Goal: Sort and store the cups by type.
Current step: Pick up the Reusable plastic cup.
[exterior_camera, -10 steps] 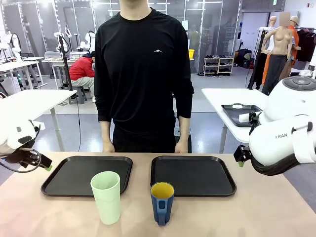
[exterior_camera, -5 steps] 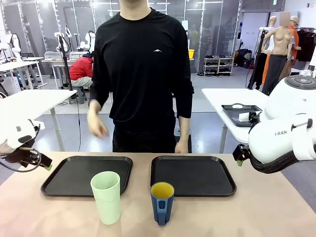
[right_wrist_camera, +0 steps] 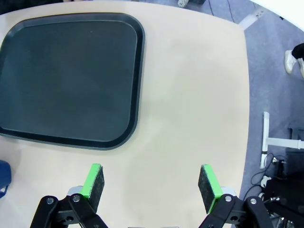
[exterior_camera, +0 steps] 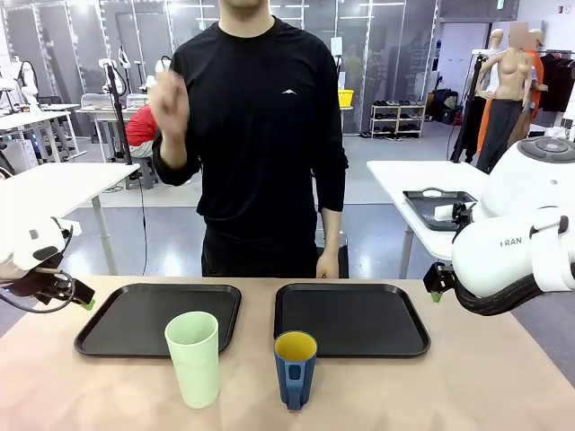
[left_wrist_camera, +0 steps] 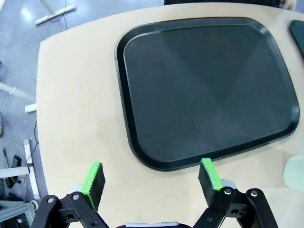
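Front view: the green tumbler (exterior_camera: 192,357) stands upright at lower centre-left on the table (exterior_camera: 485,386), just in front of the near edge of the left tray (exterior_camera: 160,319). The blue mug (exterior_camera: 295,368) stands upright to its right, in front of the right tray (exterior_camera: 350,319), with its handle turned toward the bottom of the frame. Neither cup is in a tray yet. The left arm (exterior_camera: 31,256) hangs at the left edge and the right arm (exterior_camera: 512,260) at the right edge, both well apart from the cups. The person stands behind the trays at the top of the frame, with one hand (exterior_camera: 169,101) raised at upper left and the other hand (exterior_camera: 328,265) down by the table's far edge.

Left wrist view: the left gripper (left_wrist_camera: 152,178) has its fingers spread wide with nothing between them, above bare table just beside the tray's rim. A pale sliver of the tumbler sits at the right edge.

Right wrist view: the right gripper (right_wrist_camera: 151,180) is likewise spread wide and empty, over bare table beside the other tray. The mug peeks in at the lower left edge.

I think tipping is the main risk. The tumbler is tall and looks light, so a finger brushing it on approach could knock it over. The mug's handle could foul a sideways grasp. The tray rims could catch a cup's base on the way in. The person's lowered hand is near the right tray.
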`<state>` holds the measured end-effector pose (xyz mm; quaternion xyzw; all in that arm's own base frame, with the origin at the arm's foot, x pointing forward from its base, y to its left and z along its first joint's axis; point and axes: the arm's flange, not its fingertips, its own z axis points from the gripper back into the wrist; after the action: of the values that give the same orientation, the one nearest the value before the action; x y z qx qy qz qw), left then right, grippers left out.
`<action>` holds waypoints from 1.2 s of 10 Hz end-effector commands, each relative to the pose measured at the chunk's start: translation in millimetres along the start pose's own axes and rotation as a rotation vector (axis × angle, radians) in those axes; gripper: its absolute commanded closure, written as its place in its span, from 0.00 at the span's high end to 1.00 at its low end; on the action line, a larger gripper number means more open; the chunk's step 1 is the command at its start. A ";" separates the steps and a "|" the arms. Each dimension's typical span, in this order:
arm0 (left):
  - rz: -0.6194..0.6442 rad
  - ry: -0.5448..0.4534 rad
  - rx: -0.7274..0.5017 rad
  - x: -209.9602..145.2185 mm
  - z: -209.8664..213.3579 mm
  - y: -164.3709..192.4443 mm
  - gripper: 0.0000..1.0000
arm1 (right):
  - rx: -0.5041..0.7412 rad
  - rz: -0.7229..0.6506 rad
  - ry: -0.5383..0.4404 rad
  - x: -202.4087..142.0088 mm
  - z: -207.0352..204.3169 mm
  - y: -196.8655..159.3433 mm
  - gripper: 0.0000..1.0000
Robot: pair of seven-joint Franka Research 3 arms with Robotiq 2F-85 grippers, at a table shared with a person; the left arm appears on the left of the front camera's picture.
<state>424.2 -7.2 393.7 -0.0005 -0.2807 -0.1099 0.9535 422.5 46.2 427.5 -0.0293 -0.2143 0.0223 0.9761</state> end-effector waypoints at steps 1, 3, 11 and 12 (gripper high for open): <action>0.004 0.003 -0.001 -0.7 -0.4 0.7 1.00 | 0.001 0.001 0.001 -0.1 -0.5 0.1 1.00; 0.004 0.003 -0.001 -0.7 -0.4 0.7 1.00 | 0.001 0.001 0.001 -0.1 -0.5 0.1 1.00; 0.004 0.003 -0.001 -0.7 -0.4 0.7 1.00 | 0.001 0.001 0.001 -0.1 -0.5 0.1 1.00; 0.004 0.003 -0.001 -0.7 -0.4 0.7 1.00 | 0.001 0.001 0.001 -0.1 -0.5 0.1 1.00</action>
<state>424.2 -7.3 393.7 -0.0004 -0.2807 -0.1101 0.9535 422.5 46.2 427.5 -0.0294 -0.2143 0.0223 0.9761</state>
